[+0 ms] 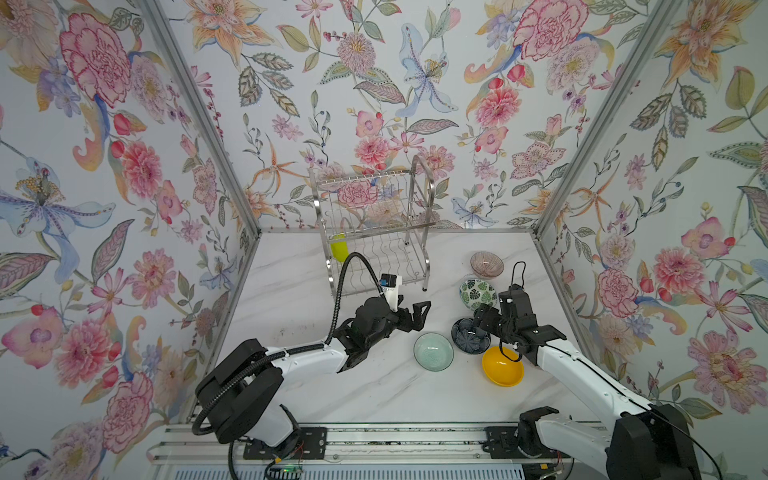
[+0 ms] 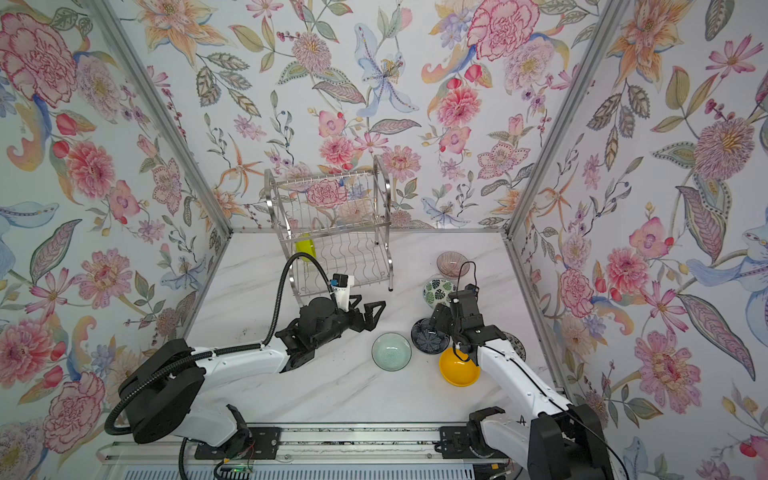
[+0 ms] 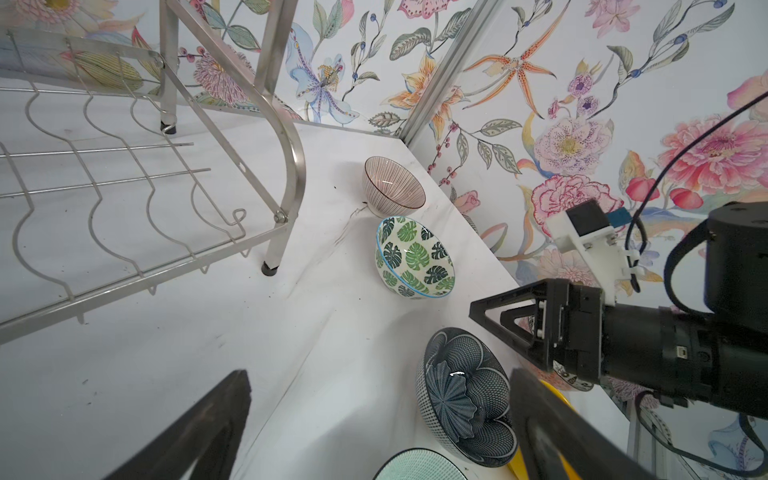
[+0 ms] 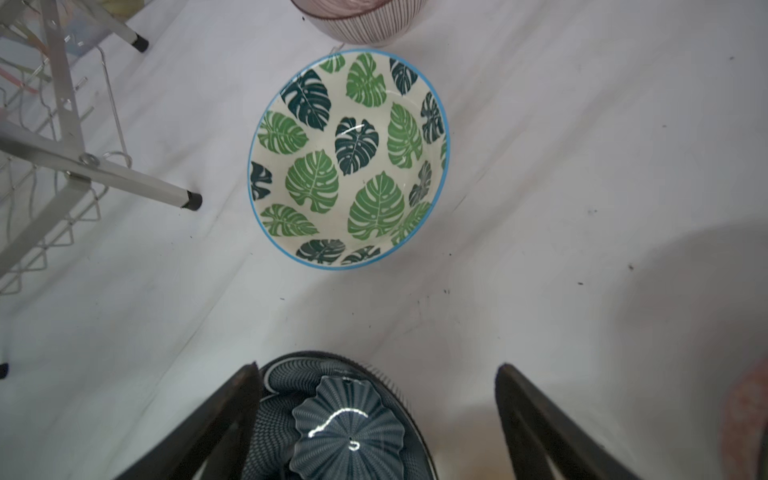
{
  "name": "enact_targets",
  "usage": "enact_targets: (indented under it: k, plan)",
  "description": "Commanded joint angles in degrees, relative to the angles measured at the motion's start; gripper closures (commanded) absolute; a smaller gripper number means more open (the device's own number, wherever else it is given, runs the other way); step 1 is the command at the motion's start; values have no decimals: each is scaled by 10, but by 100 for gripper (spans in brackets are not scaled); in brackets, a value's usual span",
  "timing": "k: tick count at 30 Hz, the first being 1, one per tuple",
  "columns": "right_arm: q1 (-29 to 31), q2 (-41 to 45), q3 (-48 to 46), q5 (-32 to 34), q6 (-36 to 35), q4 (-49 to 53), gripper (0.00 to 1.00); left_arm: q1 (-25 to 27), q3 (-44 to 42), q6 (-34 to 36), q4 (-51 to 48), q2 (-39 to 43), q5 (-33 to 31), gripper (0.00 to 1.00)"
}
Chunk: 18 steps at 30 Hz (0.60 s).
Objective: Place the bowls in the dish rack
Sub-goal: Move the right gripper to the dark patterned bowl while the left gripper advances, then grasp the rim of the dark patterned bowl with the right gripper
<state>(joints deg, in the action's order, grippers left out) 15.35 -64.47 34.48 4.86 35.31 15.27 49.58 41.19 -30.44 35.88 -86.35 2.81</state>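
Top views, dish rack (image 1: 425, 266): I saw it standing upright at the back of the tabletop (image 1: 291, 291).
Top views, lime green bowl (image 1: 339, 247): it sat in the rack's lower tier, at its left end.
Top views, loose bowls: the ribbed bowl (image 1: 487, 264), leaf bowl (image 1: 478, 294), navy bowl (image 1: 467, 337) and yellow bowl (image 1: 503, 366) ran from back to front along the right side. The pale green bowl (image 1: 433, 351) sat just left of the navy bowl. A sliver of the black-and-white bowl (image 2: 517, 345) showed beside the right arm.
Top views, left end effector (image 1: 415, 303): it was spread wide and held nothing, between the rack and the pale green bowl and touching neither.
Top views, right end effector (image 1: 478, 320): it hung low over the navy bowl.
Left wrist view, left end effector (image 3: 378, 374): its fingers (image 3: 232, 399) stood far apart over bare tabletop. The leaf bowl (image 3: 415, 257) and ribbed bowl (image 3: 395, 183) lay beyond them, near the rack's front leg.
Right wrist view, right end effector (image 4: 378, 368): its jaws were spread. The navy bowl (image 4: 345, 424) lay between them, close against one finger (image 4: 224, 415) and well apart from the other. I could not tell whether that finger touched the rim.
Right wrist view, leaf bowl (image 4: 349, 158): it sat mouth up ahead of the fingers, with the ribbed bowl (image 4: 361, 20) just beyond it.
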Motion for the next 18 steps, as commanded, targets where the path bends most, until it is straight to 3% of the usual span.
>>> enact_targets:
  k: [1, 13, 18]
  plan:
    - [-13, -8, -20, -51, -6, 1, 23, 12, 18, 7, 27, -20, 8, 1]
    - [-27, -38, -21, -95, -31, -7, 54, 15, 28, 8, 23, -28, 8, 1]
    - [-26, -48, -22, -93, -40, -5, 60, 15, 21, 11, 21, -24, 0, 1]
